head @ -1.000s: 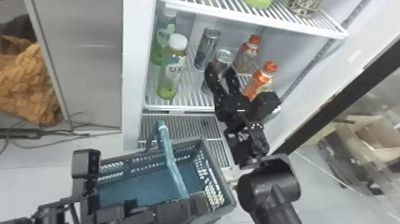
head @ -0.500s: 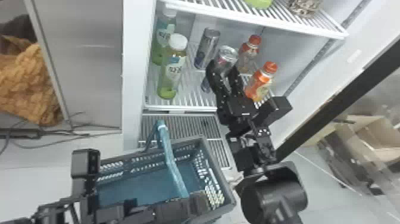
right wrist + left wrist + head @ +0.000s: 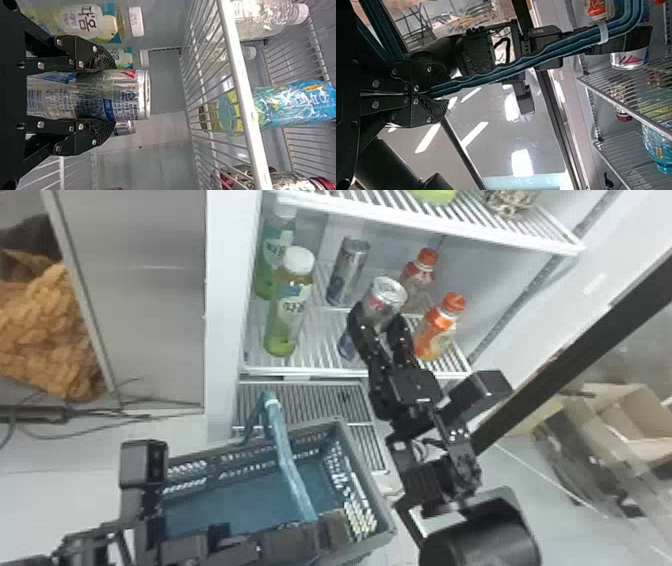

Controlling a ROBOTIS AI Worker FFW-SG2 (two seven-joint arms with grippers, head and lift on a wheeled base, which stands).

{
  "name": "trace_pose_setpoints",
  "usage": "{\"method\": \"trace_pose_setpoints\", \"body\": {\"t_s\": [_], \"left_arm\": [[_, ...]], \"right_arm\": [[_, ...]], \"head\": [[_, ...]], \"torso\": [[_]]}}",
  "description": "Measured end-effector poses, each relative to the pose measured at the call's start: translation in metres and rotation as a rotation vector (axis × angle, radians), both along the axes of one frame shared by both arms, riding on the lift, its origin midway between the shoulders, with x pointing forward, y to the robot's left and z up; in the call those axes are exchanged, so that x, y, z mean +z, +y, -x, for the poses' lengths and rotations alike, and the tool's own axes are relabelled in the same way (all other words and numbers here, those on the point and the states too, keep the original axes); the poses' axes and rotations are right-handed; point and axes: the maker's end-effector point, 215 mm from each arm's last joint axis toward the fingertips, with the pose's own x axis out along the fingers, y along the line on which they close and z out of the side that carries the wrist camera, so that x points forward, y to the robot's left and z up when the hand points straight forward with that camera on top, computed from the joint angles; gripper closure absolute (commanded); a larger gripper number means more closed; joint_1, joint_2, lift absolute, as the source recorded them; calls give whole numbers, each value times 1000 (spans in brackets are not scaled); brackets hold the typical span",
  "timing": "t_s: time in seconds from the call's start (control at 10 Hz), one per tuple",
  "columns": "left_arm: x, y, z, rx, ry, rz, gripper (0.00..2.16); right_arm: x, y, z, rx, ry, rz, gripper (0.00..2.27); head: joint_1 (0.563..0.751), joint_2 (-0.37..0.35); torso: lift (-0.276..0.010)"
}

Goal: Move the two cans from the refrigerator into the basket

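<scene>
**Silver metal can (image 3: pixel 386 292) was upright in right gripper (image 3: pixel 377 317), inside the refrigerator (image 3: pixel 225 315)**

The can had its lid upward, and its long axis went nearly vertical, almost parallel with the bottles (image 3: pixel 292 305) of green drink. The two fingers of the right gripper were clamped on its opposite sides, below the lid. Whether its base touched the white wire shelf (image 3: pixel 312 369), I cannot tell. A second slim silver-blue can (image 3: pixel 347 272) stood upright behind it on this shelf, and orange-capped bottles (image 3: pixel 440 325) stood to the right. The left gripper (image 3: pixel 300 540) was closed on the blue-green handle (image 3: pixel 287 460) of the dark plastic basket (image 3: pixel 370 490), before the refrigerator. Around were the pale floor (image 3: pixel 30 500), an orange-brown cloth (image 3: pixel 45 335) at left and cardboard boxes (image 3: pixel 635 410) at right.
</scene>
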Motion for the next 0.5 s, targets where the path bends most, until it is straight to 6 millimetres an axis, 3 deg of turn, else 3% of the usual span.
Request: {"method": "trace_pose_setpoints", "body": {"t_s": [0.5], "left_arm": [[0,0,0,3,2,1,1161]], "right_arm": [[28,7,41,17,-6,-61,855]], "head": [[695,-350]], "torso": [[-276]]}}
